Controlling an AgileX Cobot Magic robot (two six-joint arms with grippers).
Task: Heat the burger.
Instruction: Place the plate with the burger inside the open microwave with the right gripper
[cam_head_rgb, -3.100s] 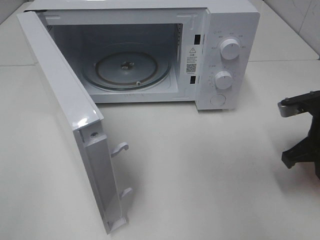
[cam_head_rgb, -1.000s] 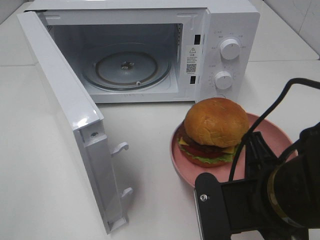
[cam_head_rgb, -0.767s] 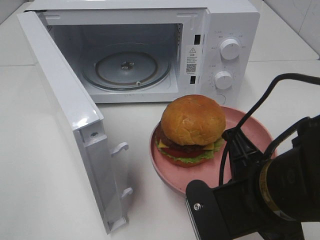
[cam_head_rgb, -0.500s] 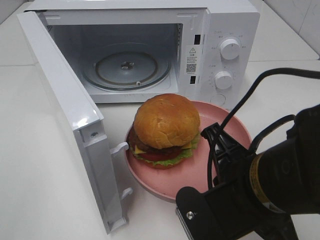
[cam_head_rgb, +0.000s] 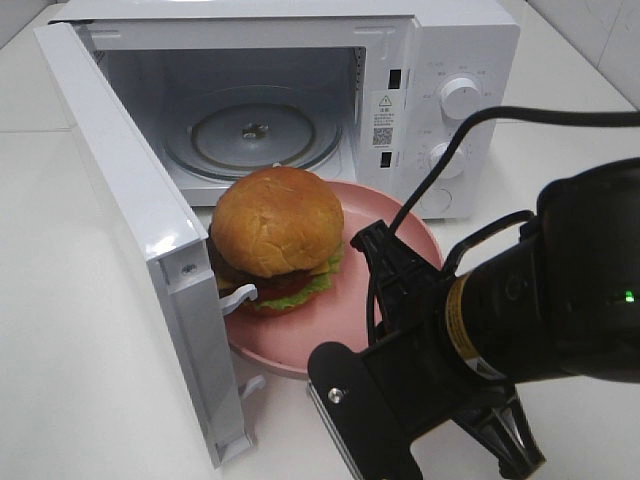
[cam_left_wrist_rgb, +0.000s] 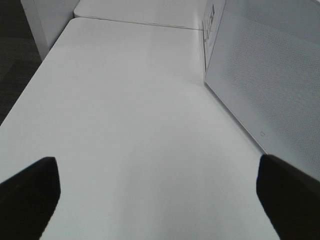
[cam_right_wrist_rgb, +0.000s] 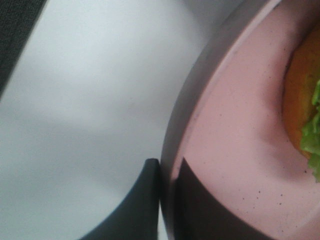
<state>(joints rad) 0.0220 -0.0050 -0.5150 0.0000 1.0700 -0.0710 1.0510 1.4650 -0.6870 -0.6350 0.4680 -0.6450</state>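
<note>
One second has brought the pink plate (cam_head_rgb: 392, 218), with the burger (cam_head_rgb: 277, 222) riding on it, leftward from below the dials (cam_head_rgb: 460, 97) to the open microwave's (cam_head_rgb: 455, 40) mouth, the turntable (cam_head_rgb: 250, 135) at twelve o'clock of it, so loading looks close. The right gripper (cam_right_wrist_rgb: 167, 176) is pinched almost shut on the plate's five-o'clock rim; the left gripper (cam_left_wrist_rgb: 160, 200) gapes wide, holding nothing.

microwave (cam_head_rgb: 470, 50): door (cam_head_rgb: 120, 190) open | glass turntable (cam_head_rgb: 255, 135) inside | pink dish (cam_head_rgb: 310, 320) at opening | white table (cam_head_rgb: 80, 380)
</note>
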